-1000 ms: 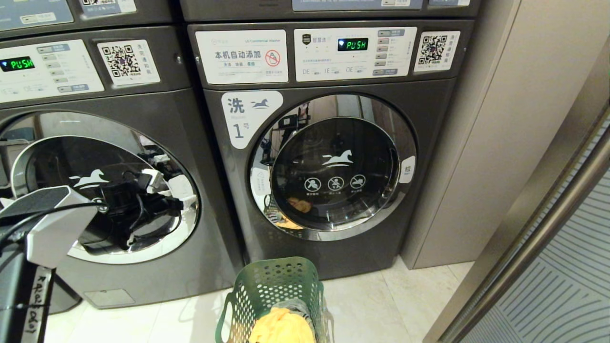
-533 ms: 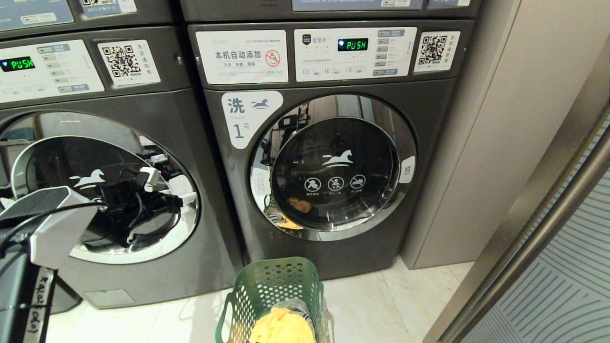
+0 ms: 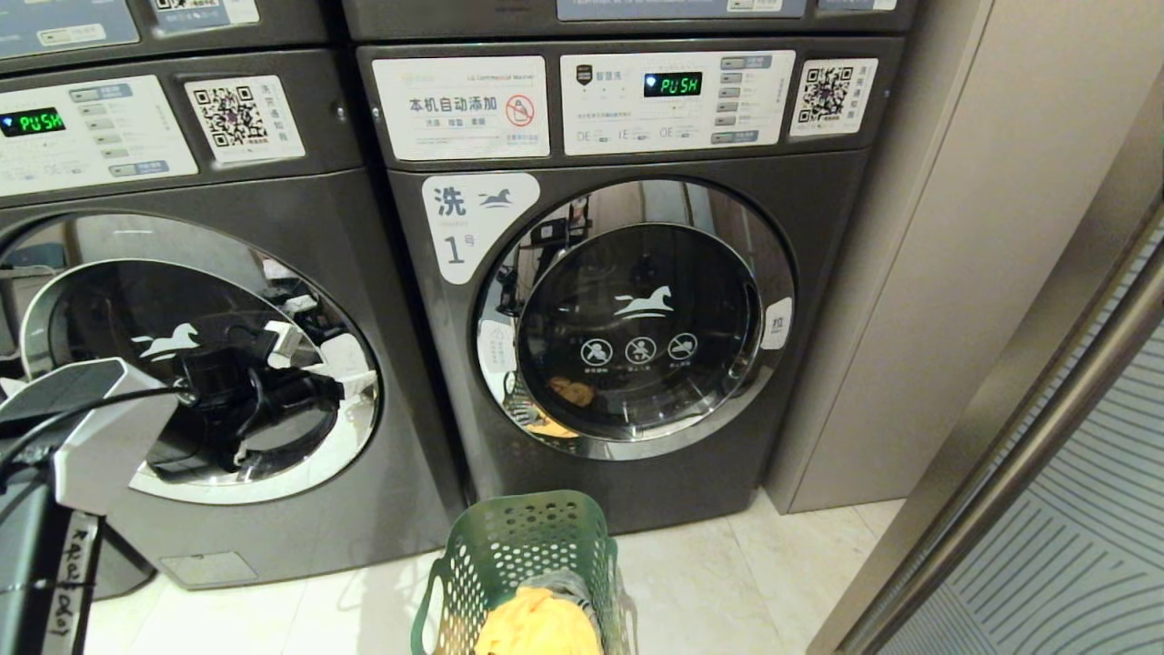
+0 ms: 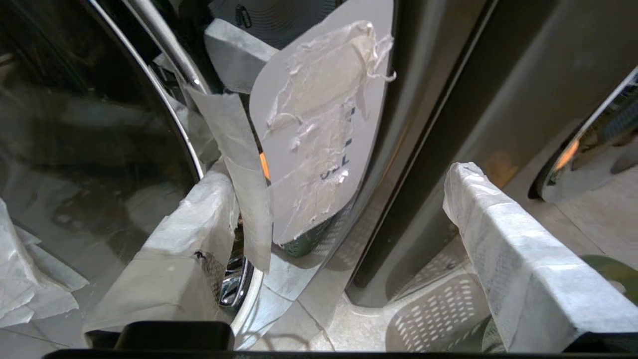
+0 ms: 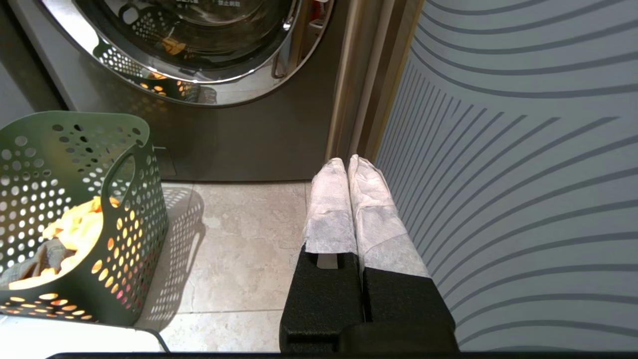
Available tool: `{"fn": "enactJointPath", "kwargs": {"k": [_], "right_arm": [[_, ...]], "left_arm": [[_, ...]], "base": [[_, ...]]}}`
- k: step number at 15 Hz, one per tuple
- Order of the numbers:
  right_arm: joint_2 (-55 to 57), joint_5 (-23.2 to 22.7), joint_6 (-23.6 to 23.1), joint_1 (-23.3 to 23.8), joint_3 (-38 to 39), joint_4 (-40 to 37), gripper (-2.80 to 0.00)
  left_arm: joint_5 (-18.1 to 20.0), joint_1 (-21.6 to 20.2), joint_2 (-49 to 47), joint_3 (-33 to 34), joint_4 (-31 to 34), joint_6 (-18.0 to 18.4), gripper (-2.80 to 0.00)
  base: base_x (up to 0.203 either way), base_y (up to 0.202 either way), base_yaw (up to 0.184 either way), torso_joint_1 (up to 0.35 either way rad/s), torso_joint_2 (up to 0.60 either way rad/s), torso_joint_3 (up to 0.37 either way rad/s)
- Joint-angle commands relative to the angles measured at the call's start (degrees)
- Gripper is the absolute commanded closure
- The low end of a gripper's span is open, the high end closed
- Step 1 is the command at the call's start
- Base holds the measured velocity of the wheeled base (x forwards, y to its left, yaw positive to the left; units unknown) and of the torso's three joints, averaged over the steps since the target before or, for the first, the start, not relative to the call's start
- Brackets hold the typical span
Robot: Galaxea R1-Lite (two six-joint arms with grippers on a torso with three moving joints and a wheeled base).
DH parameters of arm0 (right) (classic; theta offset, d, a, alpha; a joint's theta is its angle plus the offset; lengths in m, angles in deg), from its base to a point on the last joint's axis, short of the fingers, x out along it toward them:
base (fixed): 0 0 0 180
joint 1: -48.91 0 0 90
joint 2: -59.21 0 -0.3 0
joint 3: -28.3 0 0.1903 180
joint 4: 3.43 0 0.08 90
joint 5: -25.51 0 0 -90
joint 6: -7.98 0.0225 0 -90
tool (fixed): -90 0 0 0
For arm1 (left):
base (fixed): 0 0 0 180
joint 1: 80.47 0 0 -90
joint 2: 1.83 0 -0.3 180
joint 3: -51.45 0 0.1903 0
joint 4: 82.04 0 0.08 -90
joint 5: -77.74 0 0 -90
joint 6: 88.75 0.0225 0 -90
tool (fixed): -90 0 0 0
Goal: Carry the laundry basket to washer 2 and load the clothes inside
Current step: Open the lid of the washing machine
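We see the left gripper [image 4: 344, 234], jaws wide, is at the dark grey chrome-rimmed washer door [image 3: 195, 359]; opening pending.

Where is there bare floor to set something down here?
Bare tile lies right of the laundry basket, up to the striped panel, and between the basket and the left-hand washer. It is tight at that washer's door rim, where the open left gripper sits.

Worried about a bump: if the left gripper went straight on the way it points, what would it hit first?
Probably the white taped label on the door edge of the left-hand washer: the left gripper has open fingers either side of it. Depth is unclear.
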State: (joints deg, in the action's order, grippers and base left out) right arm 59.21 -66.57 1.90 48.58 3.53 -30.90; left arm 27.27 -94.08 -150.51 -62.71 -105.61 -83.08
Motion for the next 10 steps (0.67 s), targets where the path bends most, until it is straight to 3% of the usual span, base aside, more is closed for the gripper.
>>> {"fn": "enactJointPath", "kwargs": {"k": [1,3,7,10], "right_arm": [[0.09,-0.02,-0.07,-0.02,0.0,-0.03,0.0],[0.09,-0.02,-0.07,-0.02,0.0,-0.03,0.0],[0.09,-0.02,-0.07,-0.02,0.0,-0.03,0.0],[0.09,-0.02,-0.07,-0.02,0.0,-0.03,0.0]], "left_arm": [[0.86,-0.68,-0.04,-0.14,-0.14,0.04,-2.8],[2.14,-1.54,-0.38,-0.14,0.05,-0.04,-2.8],[8.18,-2.48,-1.0,-0.61,0.53,-0.05,-2.8],[8.2,-2.48,-1.88,-2.26,1.55,-0.13,-2.8]], "base": [[0.0,0.0,0.0,0.0,0.0,0.0],[0.0,0.0,0.0,0.0,0.0,0.0],[0.0,0.0,0.0,0.0,0.0,0.0],[0.0,0.0,0.0,0.0,0.0,0.0]]}}
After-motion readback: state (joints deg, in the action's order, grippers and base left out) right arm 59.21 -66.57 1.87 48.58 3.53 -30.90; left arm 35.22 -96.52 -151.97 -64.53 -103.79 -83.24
